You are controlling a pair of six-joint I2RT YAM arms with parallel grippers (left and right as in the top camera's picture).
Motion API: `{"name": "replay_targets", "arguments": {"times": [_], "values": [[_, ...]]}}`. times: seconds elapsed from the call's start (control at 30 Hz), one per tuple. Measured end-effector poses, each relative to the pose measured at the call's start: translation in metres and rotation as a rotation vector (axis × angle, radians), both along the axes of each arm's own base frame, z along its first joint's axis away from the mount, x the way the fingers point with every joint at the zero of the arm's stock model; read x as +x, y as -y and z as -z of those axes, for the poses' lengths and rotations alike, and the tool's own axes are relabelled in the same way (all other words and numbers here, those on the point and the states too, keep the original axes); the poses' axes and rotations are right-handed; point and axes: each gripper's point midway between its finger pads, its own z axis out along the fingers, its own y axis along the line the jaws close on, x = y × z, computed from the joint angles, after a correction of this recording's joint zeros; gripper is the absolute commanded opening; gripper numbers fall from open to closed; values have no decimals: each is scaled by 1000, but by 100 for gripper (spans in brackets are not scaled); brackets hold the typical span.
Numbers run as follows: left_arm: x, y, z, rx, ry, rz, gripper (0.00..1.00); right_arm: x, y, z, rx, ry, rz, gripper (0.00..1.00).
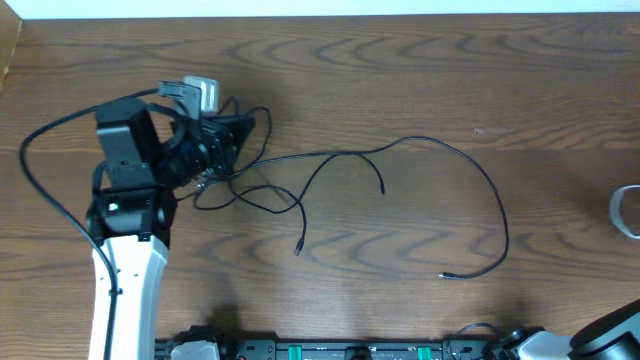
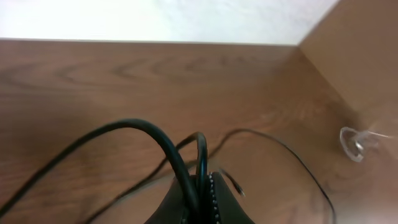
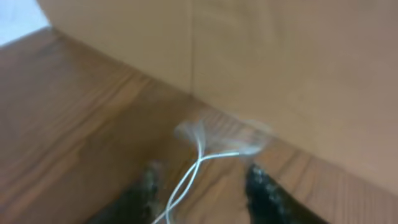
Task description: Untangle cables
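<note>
Leftward, black cables (image 2: pixel 203 152) between the closed left claw's (image 2: pixel 202 186) fingers.

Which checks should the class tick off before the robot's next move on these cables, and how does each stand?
1. Left pincer shut on the black cords: ok.
2. Right pincer open, white cord lying beyond its fingers: ok.
3. White cord lies apart from the black cords: ok.
4. Black cords separated near the left pincer: not ok, bunched.
5. Loose black ends lie free on the table: ok.
6. Which cord crosses over which inside the bunch: cannot tell.
</note>
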Motion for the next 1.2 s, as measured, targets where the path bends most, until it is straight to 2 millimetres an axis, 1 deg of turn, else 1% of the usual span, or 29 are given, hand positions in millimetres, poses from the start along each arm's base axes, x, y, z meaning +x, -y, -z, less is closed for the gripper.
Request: {"name": "replay_targets", "arguments": {"times": [0.07,0.1,0.13,0.17,0.27,0.3,0.43,0.47,0.5,0.53,0.57,0.6,0.63,0.67,0.7,0.77,0.8,0.87,0.9,0.97,1.0,1.03,1.13,1.2], "values": [[-4,8,2,-1,-13,25,8,5,-6,9,45,15,-29,83],[-5,11,3,-1,-18,33,8,8,-8,10,58,25,-49,92],[-6,13,4,-1,-23,40,8,12,-11,10,68,37,-70,98],[-7,15,5,-1,-26,46,8,15,-13,10,76,50,-86,99],[-10,18,7,-1,-43,53,8,32,-29,8,115,103,-207,99],[-11,18,8,-2,-48,53,8,43,-40,5,134,137,-287,99],[-16,21,13,-3,-80,62,8,65,-72,-3,198,224,-484,99],[-17,24,14,-2,-85,72,8,69,-79,-5,215,239,-517,99],[-20,27,16,2,-92,85,8,77,-92,-6,245,261,-571,99],[-21,29,16,6,-92,96,8,81,-98,-7,259,270,-596,99],[-23,34,17,13,-88,113,8,88,-111,-7,281,280,-641,99],[-27,41,17,20,-85,142,8,99,-131,-9,314,292,-713,99],[-30,47,18,26,-82,163,8,103,-139,-9,327,294,-740,99],[-33,53,19,36,-74,191,8,111,-156,-9,355,298,-793,99],[-37,60,19,44,-69,220,8,116,-169,-9,374,298,-832,99],[-44,72,20,61,-51,274,8,131,-212,-8,440,295,-956,99],[-47,79,20,68,-42,302,8,135,-227,-8,464,292,-998,99],[-53,92,23,84,-31,358,8,143,-268,-8,517,282,-1115,99],[-56,97,25,91,-30,381,8,145,-280,-8,529,277,-1145,99],[-59,106,31,100,-35,417,8,149,-324,-8,578,256,-1264,99],[-60,109,33,105,-38,433,8,150,-340,-8,594,245,-1305,99],[-61,112,37,109,-43,445,8,150,-366,-8,615,230,-1372,99],[-61,116,43,115,-59,462,8,145,-420,-9,633,196,-1520,99],[-60,117,45,116,-64,465,8,138,-458,-10,611,169,-1642,99]]}}
